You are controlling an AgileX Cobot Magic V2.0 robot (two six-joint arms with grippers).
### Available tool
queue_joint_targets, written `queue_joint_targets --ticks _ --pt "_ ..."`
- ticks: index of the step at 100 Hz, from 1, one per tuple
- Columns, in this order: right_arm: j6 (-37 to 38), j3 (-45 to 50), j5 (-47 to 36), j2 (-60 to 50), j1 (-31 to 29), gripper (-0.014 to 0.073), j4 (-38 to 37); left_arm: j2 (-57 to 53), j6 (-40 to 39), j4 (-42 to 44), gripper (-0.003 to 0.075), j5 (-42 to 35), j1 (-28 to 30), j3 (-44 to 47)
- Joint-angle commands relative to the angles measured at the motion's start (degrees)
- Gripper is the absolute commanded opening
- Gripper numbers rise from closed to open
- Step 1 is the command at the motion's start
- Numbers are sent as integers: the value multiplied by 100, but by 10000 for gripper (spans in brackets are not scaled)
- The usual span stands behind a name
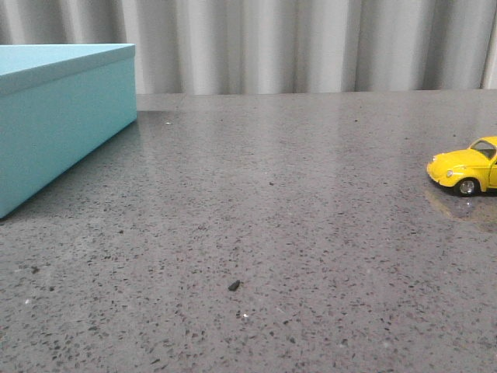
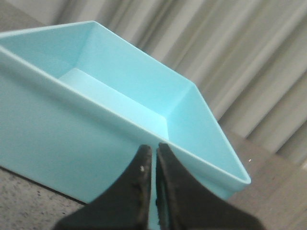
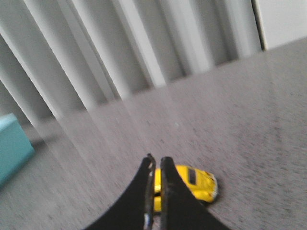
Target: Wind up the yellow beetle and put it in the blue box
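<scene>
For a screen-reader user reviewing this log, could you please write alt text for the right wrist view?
The right gripper, fingers nearly together, hangs over a grey speckled table with the yellow beetle just beyond its fingertips. An edge of the blue box shows at one side, pale curtains behind.

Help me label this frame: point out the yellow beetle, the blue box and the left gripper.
yellow beetle [image 1: 463, 169]: front view, on its hood.
blue box [image 1: 54, 124]: front view, on its long side wall.
left gripper [image 2: 154, 165]: left wrist view, between the near-closed fingertips.
</scene>
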Motion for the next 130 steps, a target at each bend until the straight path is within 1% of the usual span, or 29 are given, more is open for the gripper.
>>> queue_joint_targets --ticks 1,5,16,24,33,47,56,73,87,104,130 --pt "-55 -937 563 665 -33 -53 -773 296 336 340 -21 6 -51 -477" --pt "-55 -1298 1024 967 -33 -53 -1069 394 409 340 -21 -8 -137 -545" --pt "-55 -2146 1848 1721 -33 -52 -1727 649 712 369 -21 -21 -405 -630" --pt "-80 -2725 2365 2272 -21 -52 -1985 797 953 369 -21 -21 -581 -630" --pt "-99 -3389 3157 2948 -21 -52 -2024 932 953 369 -21 -47 -722 -630" --pt "-288 -4316 4673 4017 17 -52 -1999 999 953 381 -21 -138 -776 -619" --pt "-302 -4776 5232 4597 182 -52 -1999 999 953 392 -21 -138 -776 -619" --pt "-302 -5433 5472 5422 742 -52 -1907 999 953 392 -21 -124 -776 -561" --pt "-302 -5809 5482 6013 1112 -53 -1852 999 953 392 -21 -124 -776 -557" --pt "-601 -5919 5232 6506 1141 -53 -1079 999 953 392 -21 -124 -776 -557" --pt "-601 -5919 4865 6838 1133 -53 -1065 999 953 392 -21 -124 -776 -557"
